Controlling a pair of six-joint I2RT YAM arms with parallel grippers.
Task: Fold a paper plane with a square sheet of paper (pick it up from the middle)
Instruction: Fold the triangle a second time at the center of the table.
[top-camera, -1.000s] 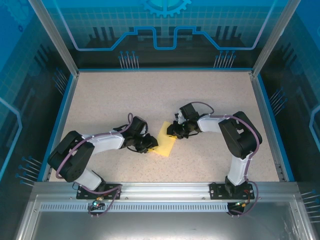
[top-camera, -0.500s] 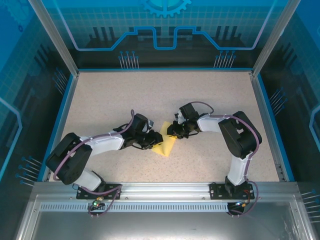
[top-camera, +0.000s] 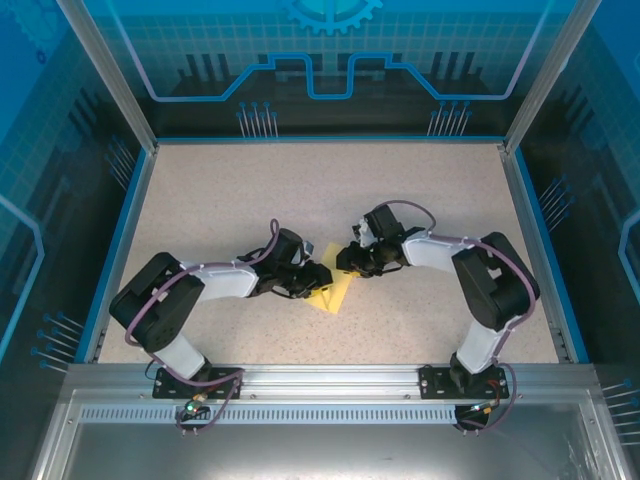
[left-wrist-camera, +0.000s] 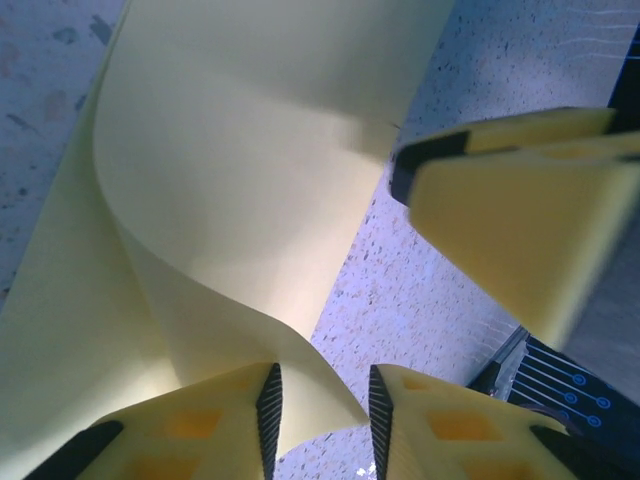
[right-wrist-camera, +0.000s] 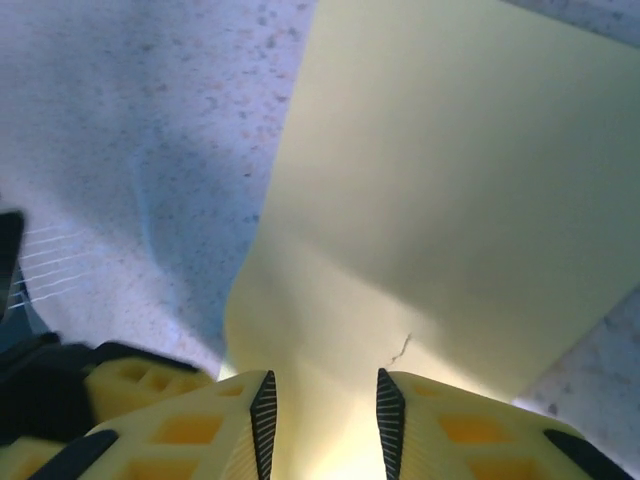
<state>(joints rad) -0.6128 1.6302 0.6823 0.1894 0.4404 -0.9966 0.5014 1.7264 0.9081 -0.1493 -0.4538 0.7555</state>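
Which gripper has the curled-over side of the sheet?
The left gripper: the sheet rolls up and over toward its fingers. At the right gripper it runs out flatter.

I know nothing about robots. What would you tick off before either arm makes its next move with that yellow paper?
1. The square sheet of paper reaches into the left tool: ok, a curled corner runs into the gap.
2. Grip of the left tool: not ok, its jaws stand wider than the thin sheet.
3. Grip of the right tool: not ok, the sheet's edge lies between parted jaws.
4. Crease pressed sharp: not ok, the sheet arches in a soft curl.
5. Tools apart from each other: cannot tell, they stand almost tip to tip over the sheet.
6. Sheet undamaged: cannot tell, there is a small dark mark near one edge.
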